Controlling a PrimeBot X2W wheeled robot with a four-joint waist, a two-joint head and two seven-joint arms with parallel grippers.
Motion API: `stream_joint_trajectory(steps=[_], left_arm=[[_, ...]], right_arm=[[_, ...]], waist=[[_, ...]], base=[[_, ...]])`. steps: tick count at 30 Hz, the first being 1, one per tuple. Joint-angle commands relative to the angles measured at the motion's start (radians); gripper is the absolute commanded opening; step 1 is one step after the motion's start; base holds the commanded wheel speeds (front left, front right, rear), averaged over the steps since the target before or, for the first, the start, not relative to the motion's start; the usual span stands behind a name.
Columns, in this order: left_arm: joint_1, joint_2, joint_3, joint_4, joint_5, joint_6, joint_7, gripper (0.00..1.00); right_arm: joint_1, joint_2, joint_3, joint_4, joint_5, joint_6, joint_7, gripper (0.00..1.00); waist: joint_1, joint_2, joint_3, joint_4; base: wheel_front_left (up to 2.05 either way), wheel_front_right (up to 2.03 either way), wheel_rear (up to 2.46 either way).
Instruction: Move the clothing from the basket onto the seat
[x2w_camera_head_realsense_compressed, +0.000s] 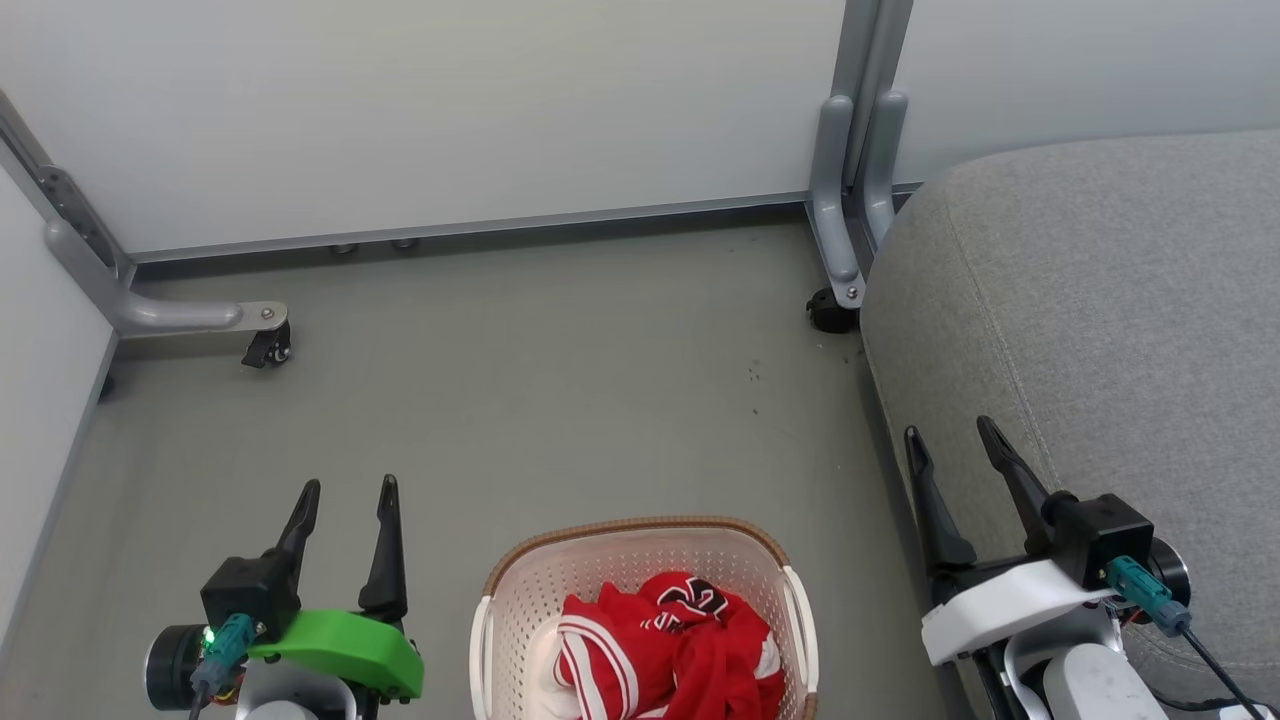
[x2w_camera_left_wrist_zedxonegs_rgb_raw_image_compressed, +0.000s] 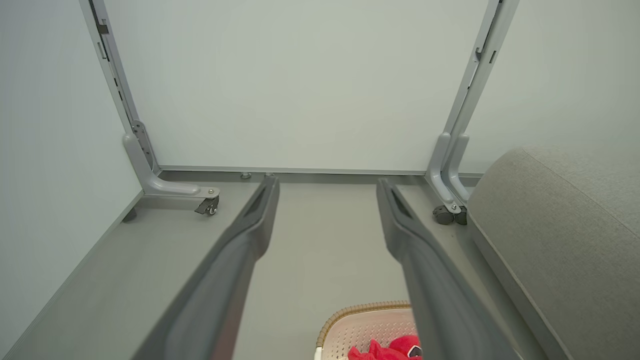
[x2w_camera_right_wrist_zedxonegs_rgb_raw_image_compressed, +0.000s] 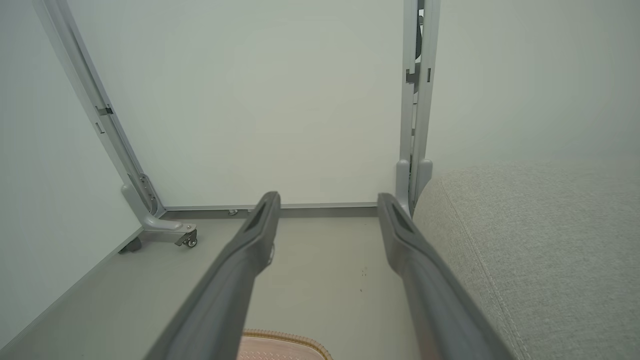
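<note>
Clothing (x2w_camera_head_realsense_compressed: 680, 640), red with white striped trim and a black numeral showing, lies crumpled inside the basket (x2w_camera_head_realsense_compressed: 640, 532), which stands on the grey floor (x2w_camera_head_realsense_compressed: 560, 380). Left of the basket, the left gripper (x2w_camera_head_realsense_compressed: 350, 483) hangs over the floor, its two dark fingers spread apart and gripping nothing. Right of the basket, the right gripper (x2w_camera_head_realsense_compressed: 948, 427) is likewise spread wide and empty, poised over the near edge of the seat (x2w_camera_head_realsense_compressed: 1100, 300). That grey cushion sits to the basket's right, with a strip of floor between them. Beyond the basket stand pale panels (x2w_camera_head_realsense_compressed: 450, 100) on grey legs, one with a small caster (x2w_camera_head_realsense_compressed: 268, 350).
</note>
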Motion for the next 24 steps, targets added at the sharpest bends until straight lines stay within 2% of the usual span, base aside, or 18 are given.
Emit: stream_joint_trajectory(steps=[1,10,19,24], left_arm=[[-0.016,0.001,0.001,0.004,0.015,0.003,-0.007,1.0],[-0.018,0.002,-0.009,0.013,0.062,0.015,-0.024,1.0],[-0.018,0.001,-0.008,0.014,0.05,0.025,-0.021,1.0],[-0.042,0.001,-0.025,0.022,0.077,0.031,-0.021,1.0]], right_arm=[[0.006,-0.002,0.003,-0.001,-0.021,0.0,-0.008,1.0],[0.007,0.0,0.007,-0.001,-0.072,0.0,-0.023,1.0],[0.0,0.002,0.006,-0.004,-0.048,0.0,-0.022,1.0],[-0.025,0.003,0.004,-0.016,-0.047,0.0,-0.022,1.0]], waist=[[-0.0001,0.0,0.0,0.0],[-0.0001,0.0,0.002,-0.002],[-0.0001,0.0,0.013,-0.014],[-0.0001,0.0,0.049,-0.03]], base=[[0.0,0.0,0.0],[0.0,0.0,0.0],[0.0,0.0,0.0],[0.0,0.0,0.0]])
